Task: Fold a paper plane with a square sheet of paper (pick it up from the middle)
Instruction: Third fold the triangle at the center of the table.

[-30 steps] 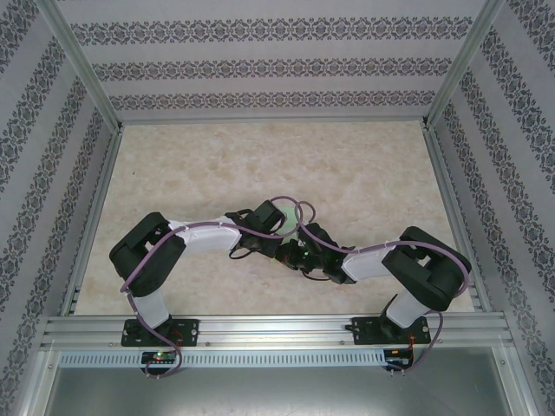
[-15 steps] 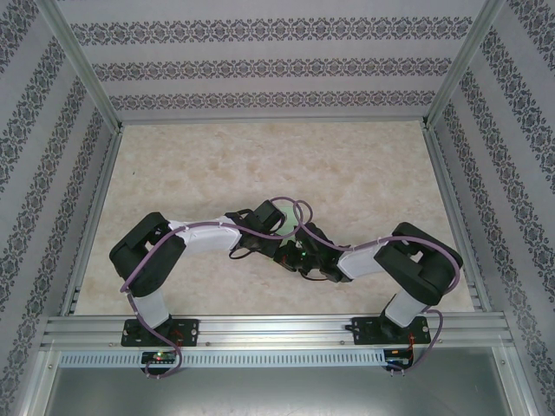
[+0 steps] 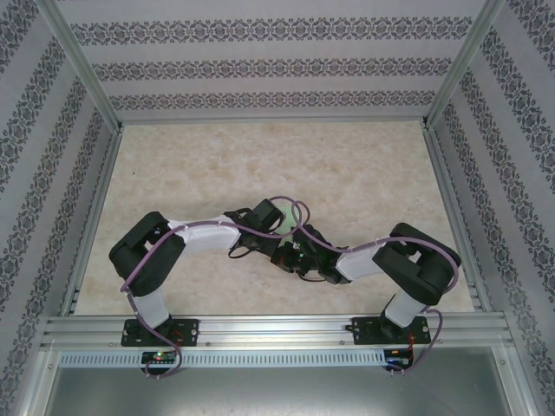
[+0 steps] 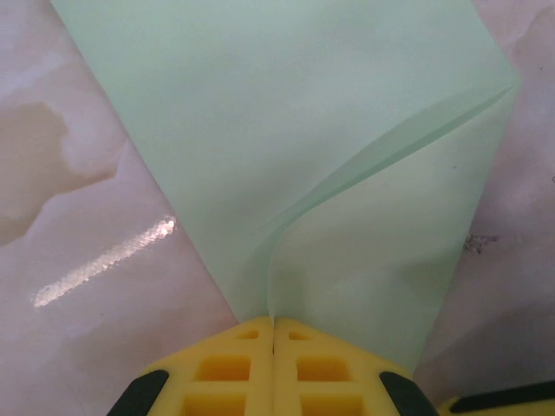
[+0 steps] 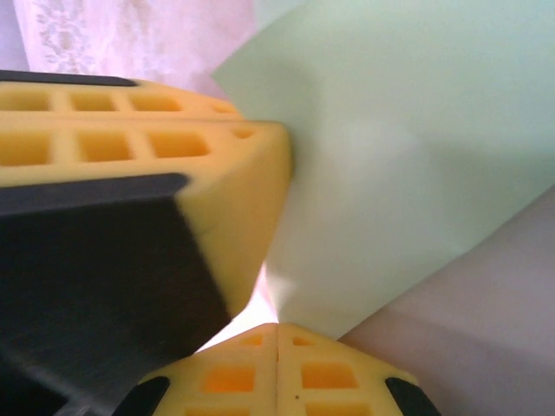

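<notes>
The square sheet of paper (image 4: 286, 130) is pale mint green and lies partly on the table, one layer folded over the other. A curved free edge runs from the right side down to my left gripper (image 4: 273, 322), which is shut on the paper's near point. In the right wrist view the same sheet of paper (image 5: 408, 147) narrows to a corner that enters my right gripper (image 5: 277, 329), whose jaws are shut on it. The left gripper's yellow finger (image 5: 234, 199) sits close beside that corner. In the top view both wrists meet at mid-table and partly cover the paper. The paper plane is still being folded.
The marbled beige table (image 3: 347, 173) stretches behind the arms. Patterned walls and aluminium rails (image 3: 269, 121) close it in at the back and both sides. The two arm bases (image 3: 160, 329) stand on the near rail.
The right arm's elbow and wrist have shifted slightly left, toward the left gripper. The left arm has not moved. Both grippers stay shut.
</notes>
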`<act>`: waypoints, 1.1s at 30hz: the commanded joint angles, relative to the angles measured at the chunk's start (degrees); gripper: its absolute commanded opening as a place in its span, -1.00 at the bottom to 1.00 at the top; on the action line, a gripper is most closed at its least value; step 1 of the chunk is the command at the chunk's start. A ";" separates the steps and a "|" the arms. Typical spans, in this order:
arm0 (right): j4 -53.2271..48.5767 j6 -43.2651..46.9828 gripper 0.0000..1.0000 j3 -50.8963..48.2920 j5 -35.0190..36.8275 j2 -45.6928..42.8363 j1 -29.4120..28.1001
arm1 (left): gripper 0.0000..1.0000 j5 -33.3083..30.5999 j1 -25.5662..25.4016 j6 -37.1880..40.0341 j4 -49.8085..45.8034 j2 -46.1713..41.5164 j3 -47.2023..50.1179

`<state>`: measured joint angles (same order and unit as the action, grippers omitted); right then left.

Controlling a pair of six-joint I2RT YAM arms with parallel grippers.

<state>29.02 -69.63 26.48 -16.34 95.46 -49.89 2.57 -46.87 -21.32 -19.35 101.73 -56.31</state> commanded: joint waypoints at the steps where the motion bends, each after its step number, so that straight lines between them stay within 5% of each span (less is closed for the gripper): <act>1: 3.22 -1.65 -0.90 0.26 0.45 2.53 -0.53 | -0.97 0.33 0.64 -0.83 -2.05 2.04 0.48; 11: -15.89 2.86 -0.89 3.91 4.04 -5.11 -0.31 | -0.97 0.08 0.62 -0.61 -2.85 2.41 0.01; 25: -9.42 0.73 -0.87 4.40 -0.33 1.68 -0.21 | -0.97 0.60 0.63 -1.08 -3.09 2.25 -0.15; 33: -15.00 3.41 -0.85 3.01 3.68 -8.35 1.44 | -0.97 0.73 0.63 -1.05 -2.97 2.42 -0.33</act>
<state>16.86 -68.40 30.22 -15.49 91.55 -49.50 2.52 -46.52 -21.34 -19.79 101.93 -56.71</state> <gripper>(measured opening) 0.074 0.060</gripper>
